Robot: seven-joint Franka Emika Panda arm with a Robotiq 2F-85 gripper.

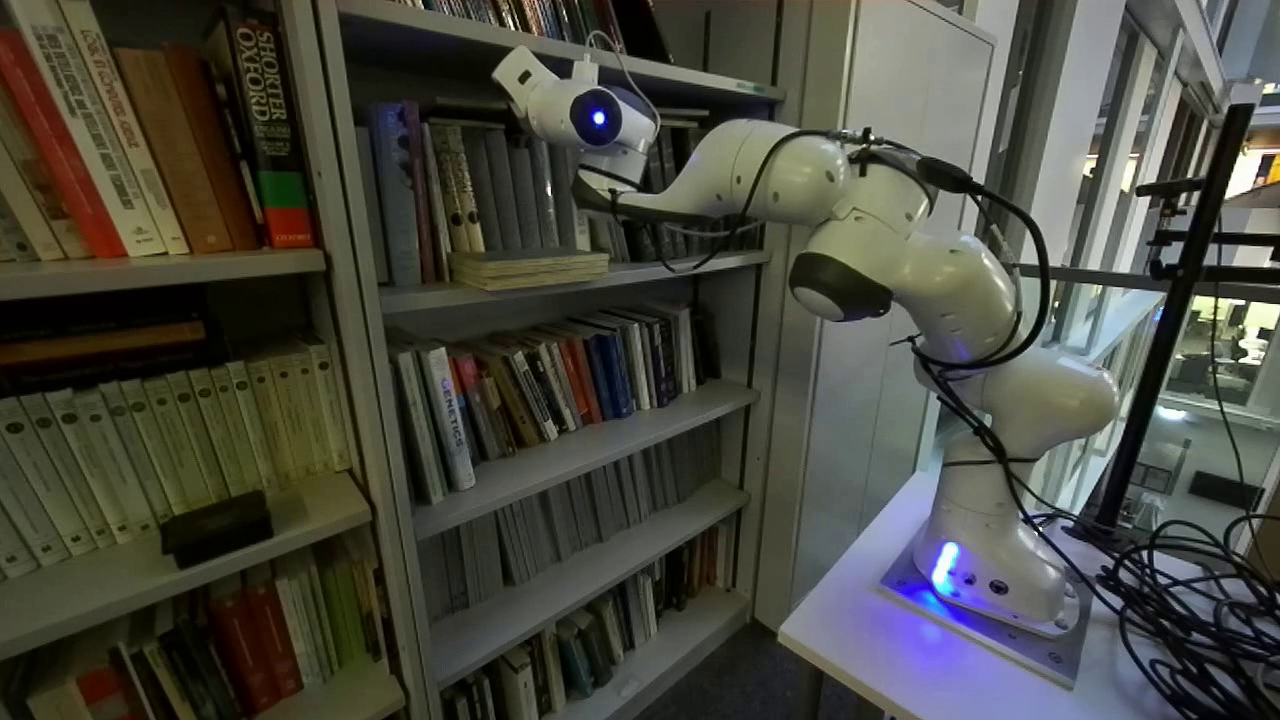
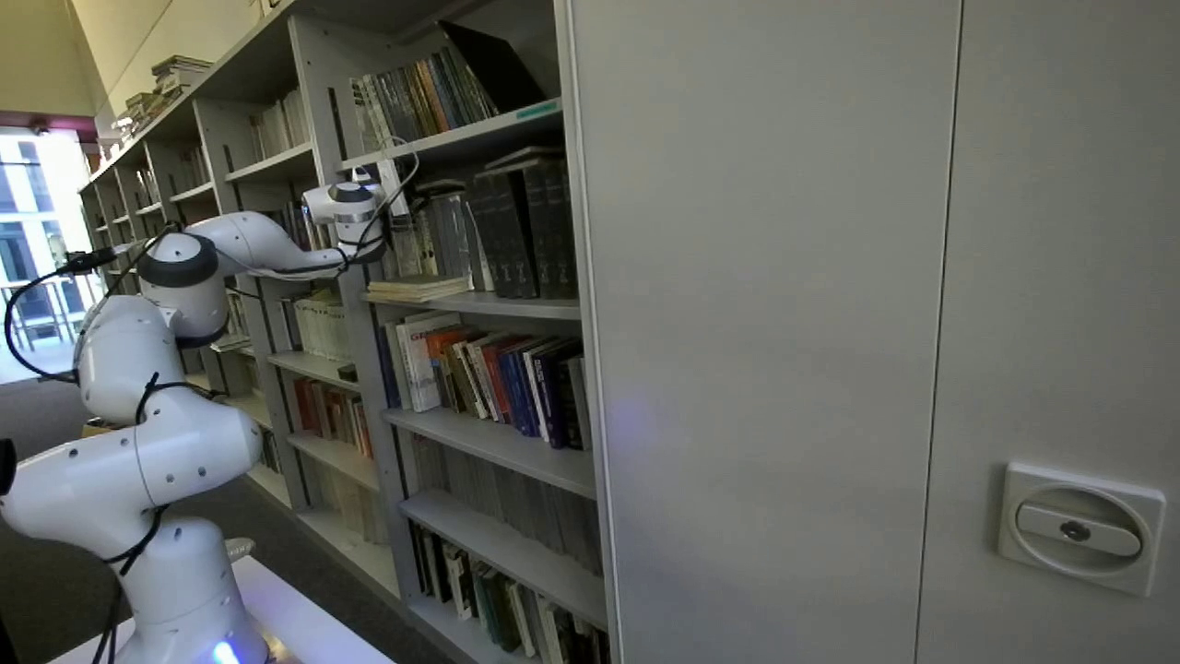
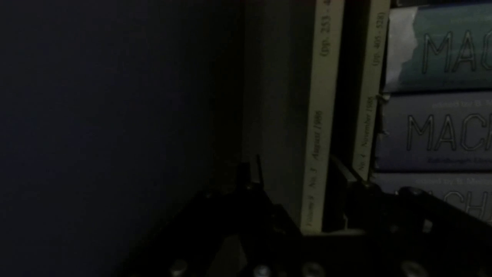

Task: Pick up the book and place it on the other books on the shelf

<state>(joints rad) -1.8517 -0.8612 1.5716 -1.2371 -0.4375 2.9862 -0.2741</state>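
A tall bookcase (image 1: 360, 290) of grey metal, with several tiers, shows in both exterior views; beside it, in an exterior view, is a smooth grey cabinet (image 2: 765, 323). A white jointed robot arm (image 1: 960, 290) stands on a white desk (image 1: 840, 610) and reaches to the bookcase, its wrist above a thin grey metal shelf (image 1: 430, 297). On that shelf stands a tightly packed row of upright books (image 1: 505, 190), mostly grey, white and dark-spined. In front of them a low stack of thin olive-tan books (image 1: 530, 270) lies flat at the shelf's front edge.

In the dim wrist view the dark claw (image 3: 294, 167) is spread, one finger on each side of a thin flat book (image 3: 323, 88) with a pale cream spine reading "August 1986". A gap shows on one side; whether the other finger touches, I cannot tell. The book is at the top ends of the upright spines, just beside a similar thin volume (image 3: 371, 84) reading "November 1986", a dark strip between them.
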